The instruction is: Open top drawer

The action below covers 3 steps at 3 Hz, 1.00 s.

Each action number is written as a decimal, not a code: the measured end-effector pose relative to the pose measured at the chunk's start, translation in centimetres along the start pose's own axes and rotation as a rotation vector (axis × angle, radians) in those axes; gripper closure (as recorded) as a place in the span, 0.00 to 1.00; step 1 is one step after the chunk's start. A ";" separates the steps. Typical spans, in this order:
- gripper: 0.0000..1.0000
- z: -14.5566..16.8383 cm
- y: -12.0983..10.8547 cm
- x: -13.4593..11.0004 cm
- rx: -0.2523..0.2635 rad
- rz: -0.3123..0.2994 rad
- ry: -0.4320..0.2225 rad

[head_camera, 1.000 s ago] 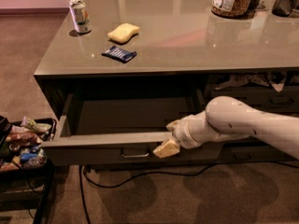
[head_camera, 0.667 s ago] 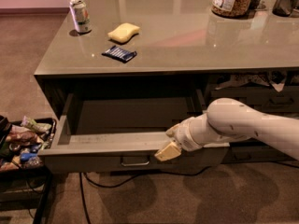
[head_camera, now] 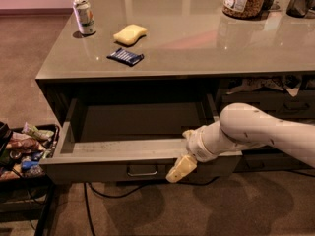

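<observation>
Gripper (head_camera: 185,154) at top drawer (head_camera: 98,168) front rim, beside handle (head_camera: 142,170); it is wide open, not gripping. Risk: off-centre pull racks drawer, hold slips off.

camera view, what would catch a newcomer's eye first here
The top drawer stands far out below the tabletop. The gripper on the white arm sits at its front panel, right of the handle. On the tabletop's left sit a can, yellow sponge and blue packet.

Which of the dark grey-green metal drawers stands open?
The wide top drawer, left, pulled far out; right-hand ones are in. The gripper is at its front.
</observation>
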State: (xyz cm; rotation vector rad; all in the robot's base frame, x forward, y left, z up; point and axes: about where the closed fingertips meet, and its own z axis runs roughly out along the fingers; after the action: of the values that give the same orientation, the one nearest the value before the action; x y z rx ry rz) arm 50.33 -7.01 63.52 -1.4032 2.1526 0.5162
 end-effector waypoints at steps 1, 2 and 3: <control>0.00 -0.1 0.0 0.0 -0.003 -0.008 0.004; 0.00 -0.1 0.0 0.0 -0.004 -0.008 0.004; 0.00 -1.3 1.4 -0.7 -0.013 -0.044 -0.008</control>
State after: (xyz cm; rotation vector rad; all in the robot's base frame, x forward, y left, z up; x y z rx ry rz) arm 48.97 -6.68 65.07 -1.4499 2.1107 0.5193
